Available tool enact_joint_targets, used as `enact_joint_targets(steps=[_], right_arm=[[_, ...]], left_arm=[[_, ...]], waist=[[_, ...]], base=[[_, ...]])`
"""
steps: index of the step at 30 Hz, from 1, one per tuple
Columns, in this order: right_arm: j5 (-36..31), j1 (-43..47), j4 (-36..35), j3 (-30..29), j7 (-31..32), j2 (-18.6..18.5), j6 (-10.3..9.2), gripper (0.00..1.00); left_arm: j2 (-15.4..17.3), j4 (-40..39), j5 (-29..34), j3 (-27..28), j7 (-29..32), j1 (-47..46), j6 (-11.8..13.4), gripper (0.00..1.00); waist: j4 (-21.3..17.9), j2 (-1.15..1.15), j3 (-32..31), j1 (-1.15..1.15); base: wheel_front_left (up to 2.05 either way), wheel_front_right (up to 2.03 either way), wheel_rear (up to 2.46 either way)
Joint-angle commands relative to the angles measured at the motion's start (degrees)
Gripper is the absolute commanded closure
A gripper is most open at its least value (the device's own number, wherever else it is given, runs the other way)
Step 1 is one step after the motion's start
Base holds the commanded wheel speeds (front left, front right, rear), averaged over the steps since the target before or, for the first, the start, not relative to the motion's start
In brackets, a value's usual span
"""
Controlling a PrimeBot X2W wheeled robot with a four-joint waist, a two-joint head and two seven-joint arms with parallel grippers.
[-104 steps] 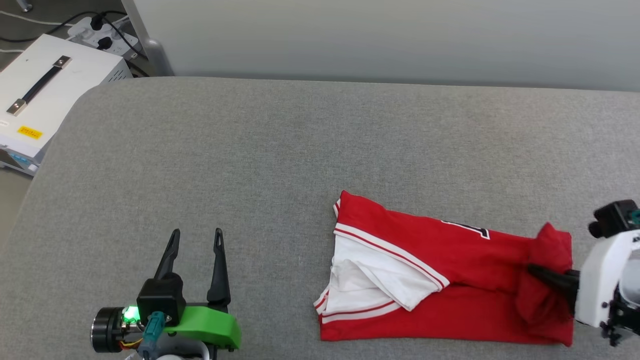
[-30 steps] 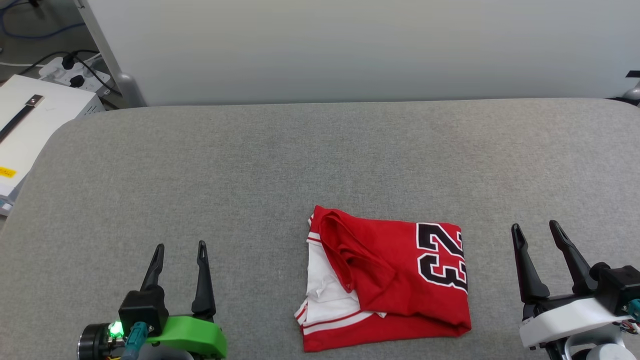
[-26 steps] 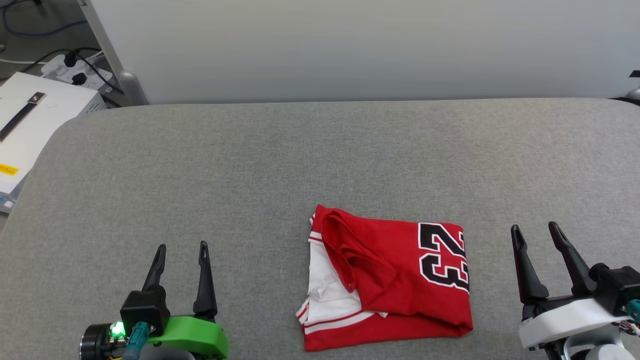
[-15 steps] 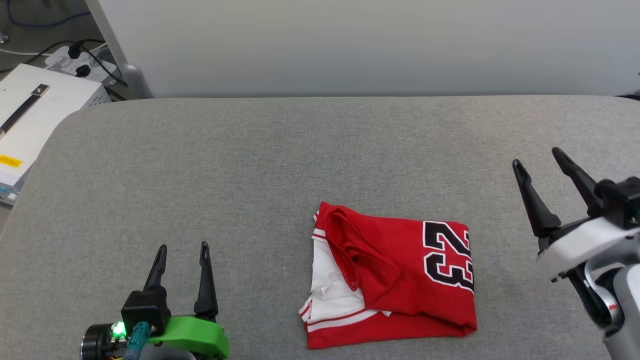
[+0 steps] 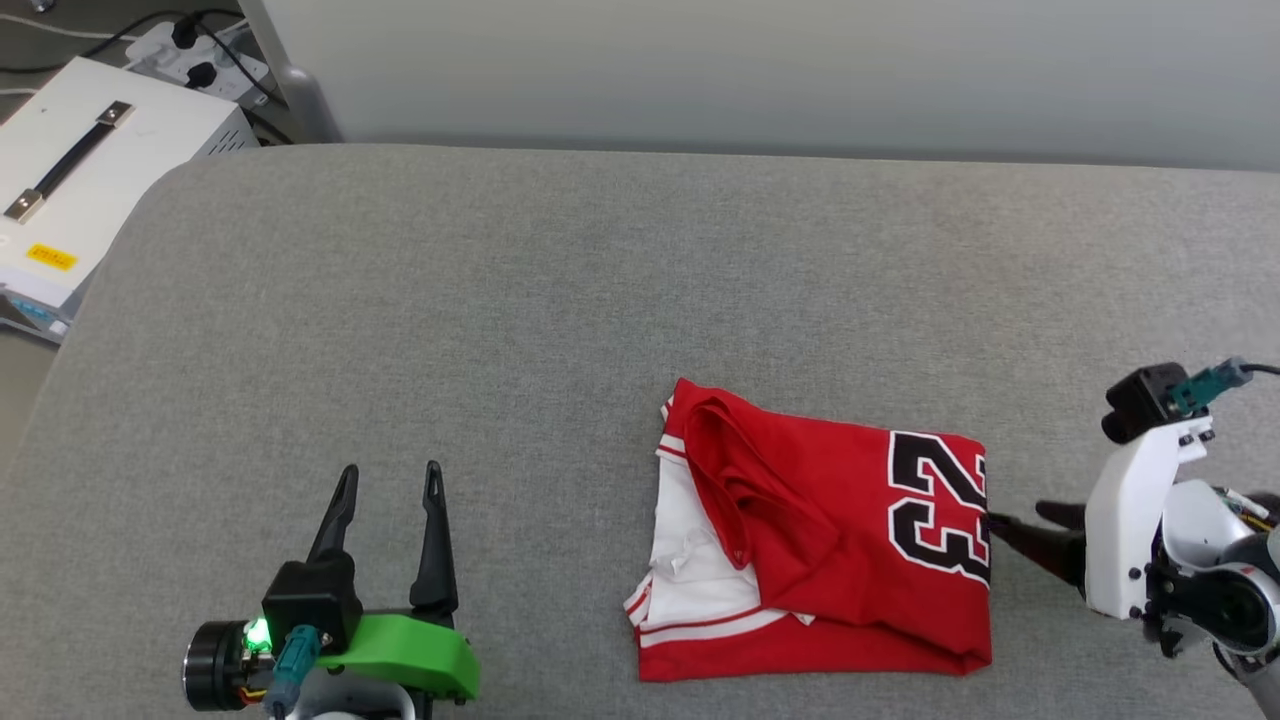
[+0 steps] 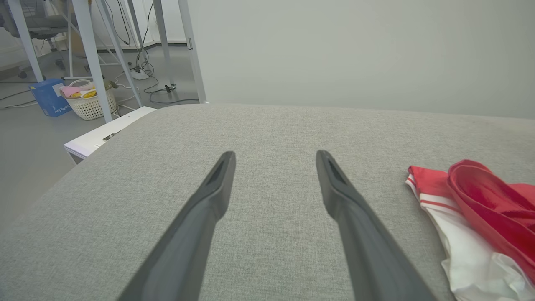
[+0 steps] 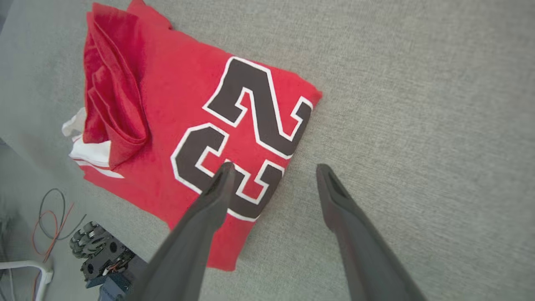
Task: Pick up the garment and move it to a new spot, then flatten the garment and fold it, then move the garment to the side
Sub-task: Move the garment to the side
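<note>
The garment [image 5: 820, 540] lies folded into a rough square on the grey padded table [image 5: 560, 300], red with a black-and-white "23" up and a white sleeve showing at its left. My right gripper [image 5: 1015, 517] points left at the garment's right edge, open. In the right wrist view the right gripper [image 7: 276, 168] straddles that edge of the garment [image 7: 188, 121]: one finger over the "23", the other over bare table. My left gripper [image 5: 390, 470] rests open at the lower left, well clear. The left wrist view has the left gripper [image 6: 276, 156] empty, the garment [image 6: 472, 200] to its right.
A white case with a handle [image 5: 90, 190] and a power strip [image 5: 200, 50] sit off the table's far left corner. A pale wall [image 5: 760, 70] runs behind the table. A laundry basket [image 6: 90, 100] and metal legs [image 6: 87, 54] stand on the floor beyond.
My right gripper reached forward from its rest beside the garment, then swung round to point left at the garment's right edge. The head camera shifted. The garment and left gripper stayed put.
</note>
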Motion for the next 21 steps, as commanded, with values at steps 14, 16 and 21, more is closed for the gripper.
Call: enact_joint_targets(steps=[14, 16, 21], right_arm=[[4.57, 0.85, 9.32, 2.96, -0.54, 8.02, -0.04, 0.00], [4.44, 0.78, 9.56, 4.42, -1.96, 8.30, -0.04, 0.00], [4.29, -0.27, 8.58, 7.34, -7.11, 7.33, -0.04, 1.00]], left_arm=[[-0.50, 0.14, 0.25, -1.32, -0.34, -4.30, -0.33, 0.00], [-0.52, 0.36, 0.15, -1.34, -0.34, -4.56, -0.29, 0.00], [-0.55, 1.02, -0.01, -1.19, -0.34, -4.57, -0.24, 0.00]], waist=[[4.01, 0.00, 5.57, 0.00], [4.16, 0.00, 5.64, 0.00], [4.06, 0.00, 4.79, 0.00]], base=[[0.00, 0.00, 0.00], [0.00, 0.00, 0.00], [0.00, 0.00, 0.00]])
